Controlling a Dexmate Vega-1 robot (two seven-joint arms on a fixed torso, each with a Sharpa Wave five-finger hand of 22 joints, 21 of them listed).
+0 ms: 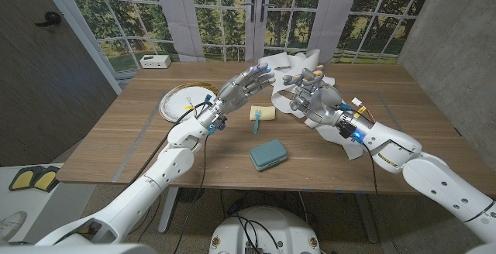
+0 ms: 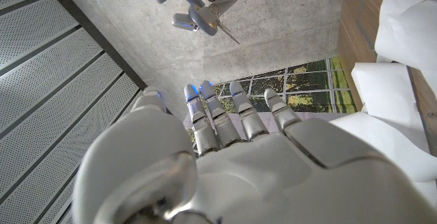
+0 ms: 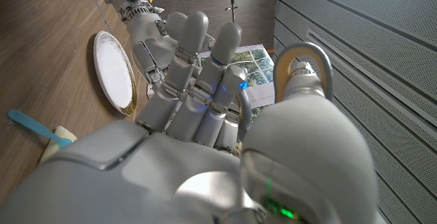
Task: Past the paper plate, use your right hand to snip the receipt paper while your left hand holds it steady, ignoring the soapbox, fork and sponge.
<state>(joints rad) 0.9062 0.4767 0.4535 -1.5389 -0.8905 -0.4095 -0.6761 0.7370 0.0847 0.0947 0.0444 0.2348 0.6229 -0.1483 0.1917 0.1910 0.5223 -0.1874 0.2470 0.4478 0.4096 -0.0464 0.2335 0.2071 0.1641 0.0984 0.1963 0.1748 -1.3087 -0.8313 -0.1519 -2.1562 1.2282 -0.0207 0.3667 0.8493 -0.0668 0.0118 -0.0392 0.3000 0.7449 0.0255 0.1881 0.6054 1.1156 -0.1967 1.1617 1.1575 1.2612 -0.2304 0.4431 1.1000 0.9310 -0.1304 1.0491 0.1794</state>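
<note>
Left hand [image 1: 246,82] reaches over the worktop [image 1: 139,142] toward the receipt paper [image 1: 298,60], fingers extended, holding nothing. Right hand [image 1: 310,95] grips scissors [image 3: 304,60] beside it.

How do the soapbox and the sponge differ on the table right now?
The soapbox is teal with rounded corners; the sponge is pale yellow. The soapbox lies nearer the robot's edge of the table; the sponge lies farther back, between the two arms. The sponge has a blue fork on it; nothing lies on the soapbox. Both sit on the wooden table, untouched by either hand.
</note>
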